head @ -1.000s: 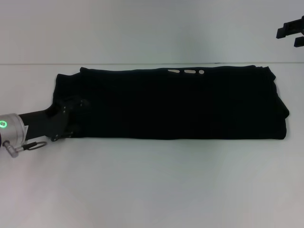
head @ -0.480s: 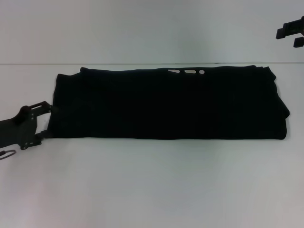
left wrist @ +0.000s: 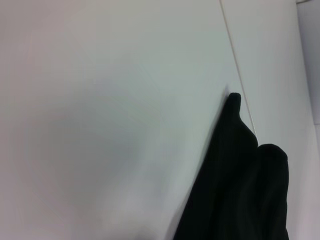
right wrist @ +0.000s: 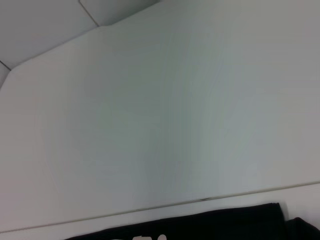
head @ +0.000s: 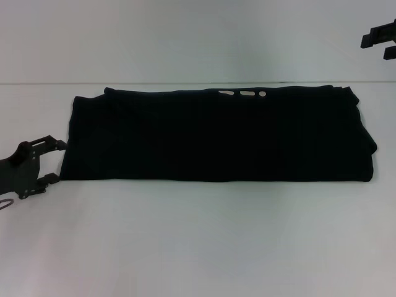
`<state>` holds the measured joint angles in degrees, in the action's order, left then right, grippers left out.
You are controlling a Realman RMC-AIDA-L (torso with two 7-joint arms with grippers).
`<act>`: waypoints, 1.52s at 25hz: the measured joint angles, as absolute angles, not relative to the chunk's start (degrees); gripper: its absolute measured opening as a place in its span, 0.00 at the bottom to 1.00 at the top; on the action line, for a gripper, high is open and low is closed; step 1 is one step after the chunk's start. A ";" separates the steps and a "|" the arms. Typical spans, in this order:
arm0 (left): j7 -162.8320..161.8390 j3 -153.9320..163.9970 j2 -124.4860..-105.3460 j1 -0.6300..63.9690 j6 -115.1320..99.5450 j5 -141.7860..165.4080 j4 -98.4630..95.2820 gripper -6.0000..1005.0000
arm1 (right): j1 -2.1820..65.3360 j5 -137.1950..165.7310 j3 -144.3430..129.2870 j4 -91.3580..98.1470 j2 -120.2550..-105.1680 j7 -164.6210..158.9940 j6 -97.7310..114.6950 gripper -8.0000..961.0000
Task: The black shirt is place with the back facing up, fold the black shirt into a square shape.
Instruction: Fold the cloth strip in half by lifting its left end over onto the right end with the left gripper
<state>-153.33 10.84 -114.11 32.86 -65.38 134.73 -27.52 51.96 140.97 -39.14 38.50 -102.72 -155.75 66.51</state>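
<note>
Free room: the white surface [head: 198, 241] lies bare in a broad band along the near side, from edge to edge, with open passage there for either pincer.

Obstacle: the black shirt [head: 216, 136], folded to a long flat strip, spans most of the width across the middle; it lies low, with nothing standing on it.

Far side: a broad bare strip between the shirt and the surface's far edge.

Left end: left pincer [head: 54, 162], fingers spread, just beside the shirt's end.

Right far corner: right pincer [head: 380, 42], raised, well apart from the shirt.
</note>
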 joint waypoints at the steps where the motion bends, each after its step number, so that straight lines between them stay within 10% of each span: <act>1: -153.54 10.81 -114.07 32.77 -65.51 134.73 -27.66 0.78 | 51.96 140.97 -39.09 38.50 -102.71 -155.75 66.51 0.69; 38: -151.43 17.79 -114.92 40.57 -61.86 134.85 -21.56 0.74 | 52.06 140.91 -38.83 38.49 -102.83 -155.56 66.43 0.69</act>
